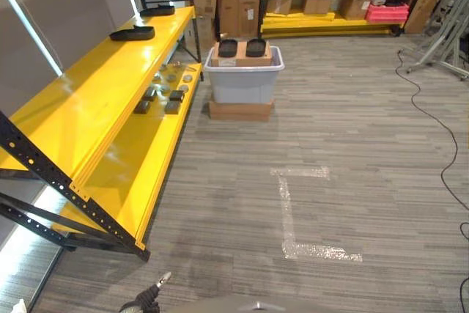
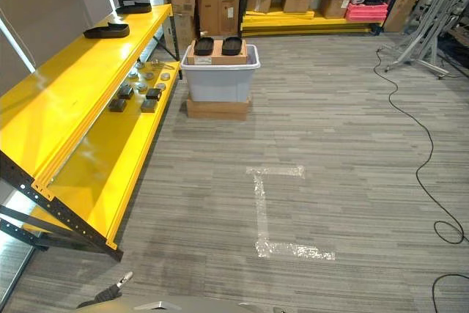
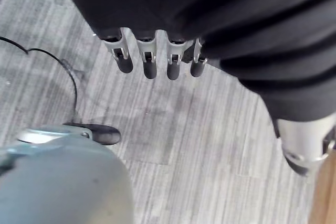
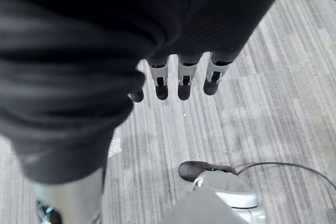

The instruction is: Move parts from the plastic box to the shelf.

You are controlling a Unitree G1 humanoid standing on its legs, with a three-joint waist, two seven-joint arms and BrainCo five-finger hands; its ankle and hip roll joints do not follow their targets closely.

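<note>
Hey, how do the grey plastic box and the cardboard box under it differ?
The grey plastic box is taller, with a flared rim, and carries two black trays on cardboard; the cardboard box under it is brown, flat and low, resting on the floor. Both stand stacked by the end of the yellow shelf.

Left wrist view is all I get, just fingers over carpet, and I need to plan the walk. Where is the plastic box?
Observer: The plastic box stands on the floor ahead, on a cardboard base, beside the far end of the yellow shelf.
Operator: Anything in it?
Observer: A carton with two black trays sits on top of it.
Operator: Parts already on the shelf?
Observer: Yes, small parts lie on the lower level, near the box.
Operator: Is my right hand free?
Observer: The right hand hangs over the carpet, fingers straight, holding nothing.
</note>
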